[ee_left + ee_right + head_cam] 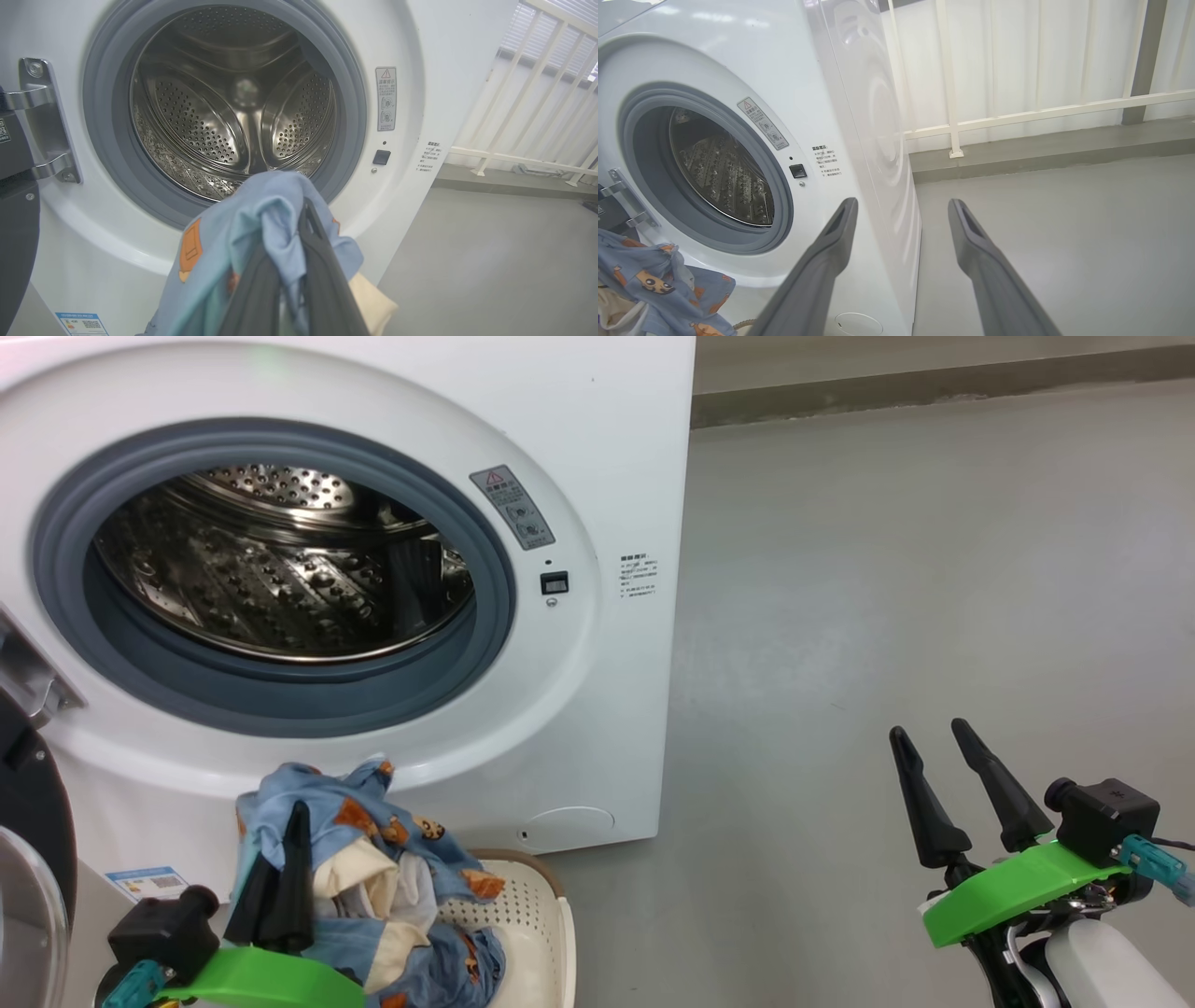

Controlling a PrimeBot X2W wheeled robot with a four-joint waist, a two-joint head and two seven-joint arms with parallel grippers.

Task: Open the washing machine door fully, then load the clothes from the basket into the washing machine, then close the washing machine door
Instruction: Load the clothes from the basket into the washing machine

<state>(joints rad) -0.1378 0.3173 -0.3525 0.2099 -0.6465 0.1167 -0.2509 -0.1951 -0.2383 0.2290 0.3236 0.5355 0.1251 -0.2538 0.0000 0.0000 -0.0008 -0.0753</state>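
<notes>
While left gripper (297,817) is clenched on clothes (373,840) over basket (546,915) | drum (280,569) lies straight ahead, far and higher | right gripper (929,730) released, well right, farther from drum

A laundry corner, seemingly a balcony: a washing machine (616,448) is standing on bare grey floor (934,569), white railing (1041,113) running behind.

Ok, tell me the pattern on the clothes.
The clothes are light blue, printed with orange-brown cartoon animals. The right wrist view shows it best.
</notes>
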